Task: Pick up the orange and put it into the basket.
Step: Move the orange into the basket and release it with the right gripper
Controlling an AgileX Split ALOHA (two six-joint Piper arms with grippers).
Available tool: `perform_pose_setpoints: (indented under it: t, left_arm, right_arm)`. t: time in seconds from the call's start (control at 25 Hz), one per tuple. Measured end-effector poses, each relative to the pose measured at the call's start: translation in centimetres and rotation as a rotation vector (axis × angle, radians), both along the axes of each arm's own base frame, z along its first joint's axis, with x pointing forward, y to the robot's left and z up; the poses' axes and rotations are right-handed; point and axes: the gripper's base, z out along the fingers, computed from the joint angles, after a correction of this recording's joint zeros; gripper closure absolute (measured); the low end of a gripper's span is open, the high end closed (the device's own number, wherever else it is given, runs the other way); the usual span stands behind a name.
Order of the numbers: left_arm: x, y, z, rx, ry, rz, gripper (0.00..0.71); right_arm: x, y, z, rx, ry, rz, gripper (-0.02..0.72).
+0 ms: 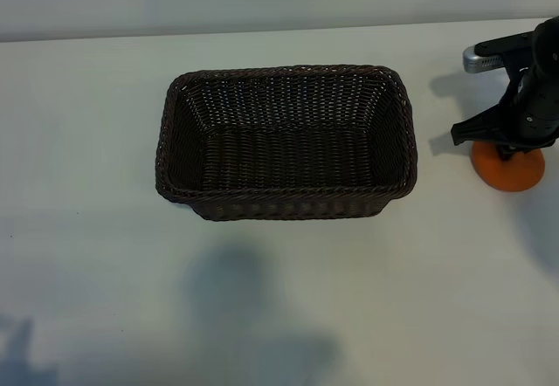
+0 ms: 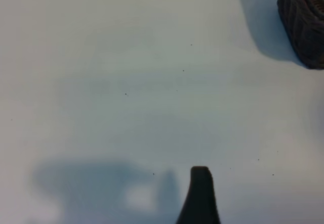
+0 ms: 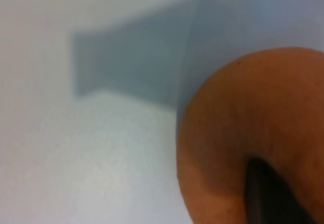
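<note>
Small round orange fruit (image 1: 509, 175) on white worktop (image 1: 87, 141) directly beneath right gripper (image 1: 511, 152), one finger (image 3: 271, 196) touching its skin, grasp uncertain, right of dark brown woven wicker basket (image 1: 397, 98)

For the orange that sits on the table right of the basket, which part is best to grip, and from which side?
Grip the orange across its round middle, coming from straight above. It is a small ball resting on the open table, clear of the basket, so both sides are free. The right gripper already stands over it this way.

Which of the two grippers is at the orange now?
The right gripper, down over the orange beside the basket; the left gripper faces mostly bare table.
</note>
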Motion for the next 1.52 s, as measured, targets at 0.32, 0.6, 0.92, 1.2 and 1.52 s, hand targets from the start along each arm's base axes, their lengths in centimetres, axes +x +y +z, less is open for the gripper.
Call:
perform_pose_setpoints:
  t: [0.32, 0.6, 0.92, 1.2, 1.52]
  left_arm:
    - [0.0, 0.0, 0.0, 0.001, -0.001, 0.0, 0.116]
    - [0.0, 0.0, 0.0, 0.001, -0.001, 0.0, 0.116]
    - [0.0, 0.0, 0.0, 0.002, -0.001, -0.006, 0.116]
    - [0.0, 0.0, 0.0, 0.002, -0.001, -0.028, 0.116]
    - [0.0, 0.0, 0.0, 0.002, -0.001, -0.028, 0.116]
  right_arm:
    - [-0.2, -0.1, 3.8, -0.012, 0.026, -0.021, 0.611]
    - [-1.5, -0.2, 10.2, -0.004, -0.038, -0.016, 0.62]
    - [-3.2, -0.2, 15.0, 0.005, -0.124, -0.01, 0.619]
    - [-2.8, 1.8, 18.1, 0.096, -0.166, 0.054, 0.619]
    - [-3.8, 9.5, 20.3, 0.158, -0.223, 0.273, 0.619]
